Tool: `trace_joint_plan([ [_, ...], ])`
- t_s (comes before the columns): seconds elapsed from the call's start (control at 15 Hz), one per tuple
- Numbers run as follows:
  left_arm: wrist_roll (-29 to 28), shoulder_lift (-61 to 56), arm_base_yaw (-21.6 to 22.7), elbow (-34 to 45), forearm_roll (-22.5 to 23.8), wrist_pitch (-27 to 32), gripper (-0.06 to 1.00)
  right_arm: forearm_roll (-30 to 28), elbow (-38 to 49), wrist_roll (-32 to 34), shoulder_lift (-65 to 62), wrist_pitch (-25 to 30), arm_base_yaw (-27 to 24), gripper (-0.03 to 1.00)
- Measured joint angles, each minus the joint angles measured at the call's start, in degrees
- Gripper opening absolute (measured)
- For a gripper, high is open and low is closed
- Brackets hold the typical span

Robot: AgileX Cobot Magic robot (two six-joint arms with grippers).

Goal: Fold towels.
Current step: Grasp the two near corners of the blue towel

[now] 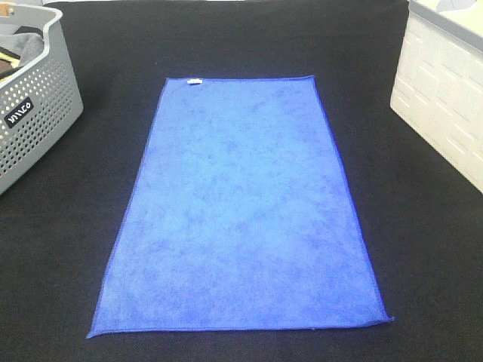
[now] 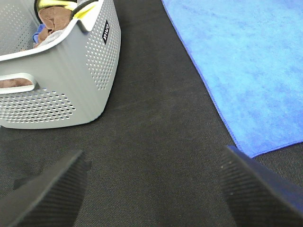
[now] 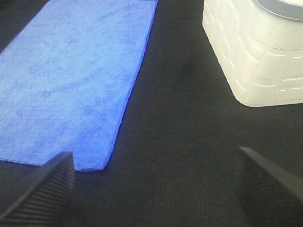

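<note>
A blue towel (image 1: 241, 211) lies spread flat on the black table, long side running away from me, with a small white tag at its far edge. It also shows in the left wrist view (image 2: 251, 66) and in the right wrist view (image 3: 71, 80). Neither arm shows in the exterior high view. My left gripper (image 2: 154, 189) is open and empty over bare black cloth, off the towel's near left corner. My right gripper (image 3: 156, 184) is open and empty over bare cloth, off the towel's near right corner.
A grey perforated basket (image 1: 30, 121) holding more cloths stands at the far left, also in the left wrist view (image 2: 71, 90). A white bin (image 1: 445, 98) stands at the far right, also in the right wrist view (image 3: 255, 56). Black cloth (image 1: 423, 249) covers the table.
</note>
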Motion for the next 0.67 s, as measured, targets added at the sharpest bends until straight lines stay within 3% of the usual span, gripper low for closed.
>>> trace_joint_plan([
  [0.67, 0.0, 0.0, 0.0, 0.0, 0.0, 0.0, 0.74, 0.0, 0.0, 0.0, 0.0, 0.0, 0.0, 0.85],
])
